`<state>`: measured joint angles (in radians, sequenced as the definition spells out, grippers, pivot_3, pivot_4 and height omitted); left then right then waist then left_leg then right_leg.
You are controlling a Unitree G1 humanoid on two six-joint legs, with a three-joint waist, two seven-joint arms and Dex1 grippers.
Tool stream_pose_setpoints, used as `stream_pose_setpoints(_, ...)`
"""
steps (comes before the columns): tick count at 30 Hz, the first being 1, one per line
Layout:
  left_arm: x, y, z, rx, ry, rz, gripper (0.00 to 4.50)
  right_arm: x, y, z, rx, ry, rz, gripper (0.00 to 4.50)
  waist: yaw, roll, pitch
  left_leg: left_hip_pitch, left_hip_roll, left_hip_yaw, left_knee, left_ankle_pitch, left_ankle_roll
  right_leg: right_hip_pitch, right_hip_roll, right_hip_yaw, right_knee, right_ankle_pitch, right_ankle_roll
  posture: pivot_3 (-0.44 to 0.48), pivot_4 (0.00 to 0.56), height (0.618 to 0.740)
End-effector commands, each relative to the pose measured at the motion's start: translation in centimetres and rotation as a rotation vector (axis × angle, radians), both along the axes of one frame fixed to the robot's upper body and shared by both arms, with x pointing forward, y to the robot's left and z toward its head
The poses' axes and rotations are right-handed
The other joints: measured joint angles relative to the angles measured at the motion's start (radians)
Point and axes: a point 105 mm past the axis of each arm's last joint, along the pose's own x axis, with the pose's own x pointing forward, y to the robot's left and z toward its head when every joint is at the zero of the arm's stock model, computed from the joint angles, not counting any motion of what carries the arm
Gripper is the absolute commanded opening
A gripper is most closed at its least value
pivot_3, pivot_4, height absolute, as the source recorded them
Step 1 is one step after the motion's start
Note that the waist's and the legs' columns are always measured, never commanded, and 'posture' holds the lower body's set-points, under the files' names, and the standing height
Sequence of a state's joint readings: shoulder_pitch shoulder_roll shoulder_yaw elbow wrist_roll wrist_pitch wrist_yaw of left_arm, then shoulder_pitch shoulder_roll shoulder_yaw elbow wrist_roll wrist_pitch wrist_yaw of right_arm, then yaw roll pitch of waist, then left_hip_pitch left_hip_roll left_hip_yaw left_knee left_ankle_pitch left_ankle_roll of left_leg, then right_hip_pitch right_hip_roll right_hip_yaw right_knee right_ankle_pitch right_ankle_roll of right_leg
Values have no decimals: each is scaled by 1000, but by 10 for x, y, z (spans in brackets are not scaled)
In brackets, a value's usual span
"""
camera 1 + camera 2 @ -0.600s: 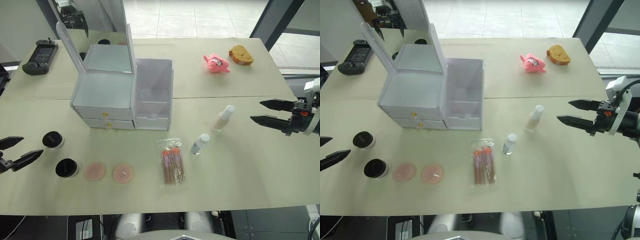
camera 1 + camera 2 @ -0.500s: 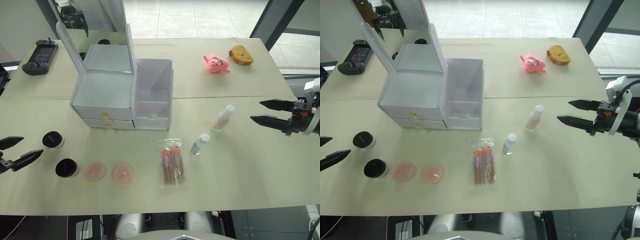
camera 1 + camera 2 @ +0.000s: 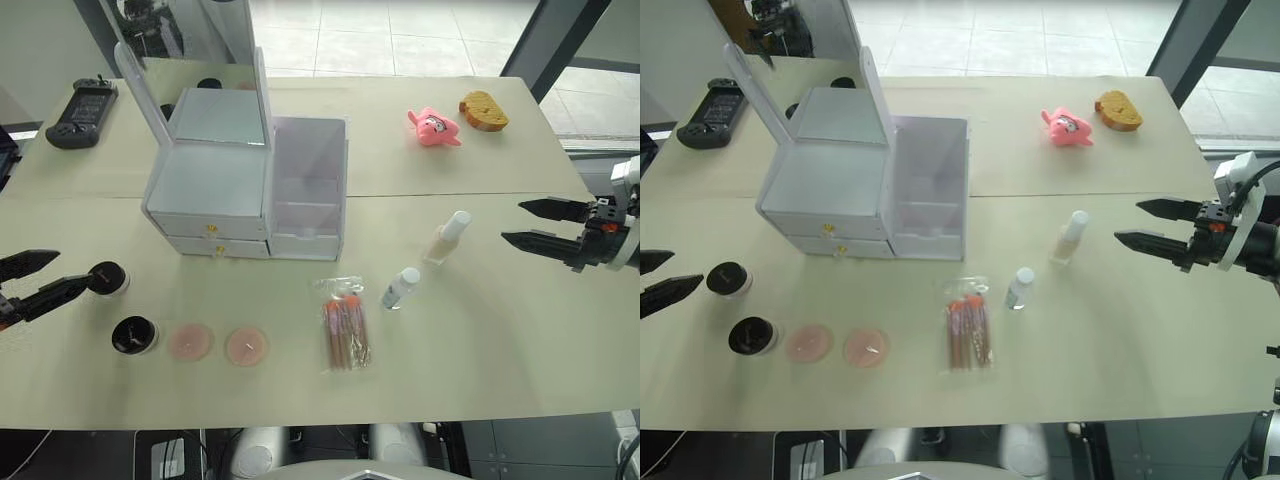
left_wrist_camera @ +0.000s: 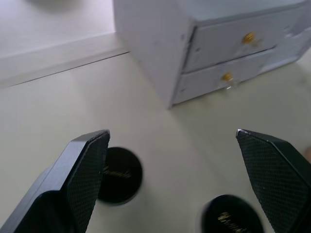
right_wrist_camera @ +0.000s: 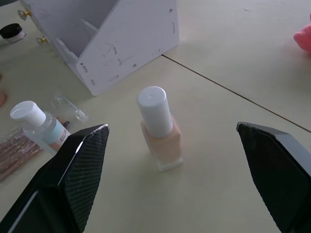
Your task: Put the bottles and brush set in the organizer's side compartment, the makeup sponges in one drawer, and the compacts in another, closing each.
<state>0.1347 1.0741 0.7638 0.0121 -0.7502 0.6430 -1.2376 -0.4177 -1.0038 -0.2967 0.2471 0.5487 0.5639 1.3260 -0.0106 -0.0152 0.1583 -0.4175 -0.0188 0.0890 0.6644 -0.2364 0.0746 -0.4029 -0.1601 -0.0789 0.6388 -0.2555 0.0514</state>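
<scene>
Care matters now: the right gripper [image 3: 1148, 228], fingers wide apart and empty, should slide toward 9 o'clock around the upright beige bottle [image 3: 1071, 237], which stands at the organizer's [image 3: 865, 190] 4 o'clock, without tipping it.

Black tapered fingers [image 5: 77, 174] with cross-hatched pads, a white wrist housing [image 3: 628, 180] behind them

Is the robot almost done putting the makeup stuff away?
No, nothing is put away yet. The bottles, brush set, makeup sponges and compacts all sit on the table, and both organizer drawers are shut. The right gripper is open beside the beige bottle; the left gripper is open by a compact.
</scene>
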Motion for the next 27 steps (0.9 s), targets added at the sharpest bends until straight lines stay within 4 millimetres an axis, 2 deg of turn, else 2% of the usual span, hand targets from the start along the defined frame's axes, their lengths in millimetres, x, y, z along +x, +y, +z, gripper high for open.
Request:
stream_pose_setpoints(1, -6, -50, 46, -54, -56, -217, 4479, -9, 9, 24, 18, -35, 48, 4500, 1, 0, 0, 0, 0, 0, 0, 0, 0, 0, 0, 0, 0, 0, 0, 0, 150, 737)
stream_pose_setpoints(4, 1, -85, 55, 2, -77, -314, 4479, -12, 24, 30, 68, -21, 57, 4500, -1, 0, 0, 0, 0, 0, 1, 0, 0, 0, 1, 1, 1, 0, 0, 0, 150, 737)
stream_pose_setpoints(9, 12, -160, 63, 7, -136, -523, 4479, -29, 42, 28, 54, -12, 40, 4500, 17, 0, 0, 1, 1, 0, 1, 0, 0, 2, 10, 3, 1, 0, 1, 0, 150, 737)
stream_pose_setpoints(13, 19, -199, 64, 20, -149, -630, 4479, -48, 43, 24, 40, -11, -28, 4500, 30, 0, 0, 1, 0, 0, 5, 0, 1, 5, 13, 4, 2, 1, 2, 0, 150, 737)
stream_pose_setpoints(16, 21, -219, 66, 23, -142, -709, 4479, -65, 37, 14, 13, -6, -96, 4500, 41, 0, 0, 2, 0, 0, 8, 0, 1, 9, 14, 3, 1, 1, 2, 0, 150, 737)
stream_pose_setpoints(21, 29, -230, 62, 88, -159, -769, 4479, -82, 30, -2, -33, -39, -214, 4500, 45, 0, 0, 4, 1, -1, 12, -2, 4, 14, 16, 3, -6, 1, 4, 0, 150, 737)
stream_pose_setpoints(25, 33, -233, 61, 97, -172, -808, 4479, -72, 28, -11, -65, -99, -316, 4500, 45, 0, 0, 4, 0, -1, 12, -2, 4, 14, 17, 4, -7, 2, 4, 0, 150, 737)
stream_pose_setpoints(27, 32, -234, 59, 102, -161, -821, 4479, -59, 25, -18, -69, -108, -375, 4500, 41, 0, 0, 4, 0, 0, 12, -2, 4, 14, 17, 5, -7, 2, 4, 0, 150, 737)
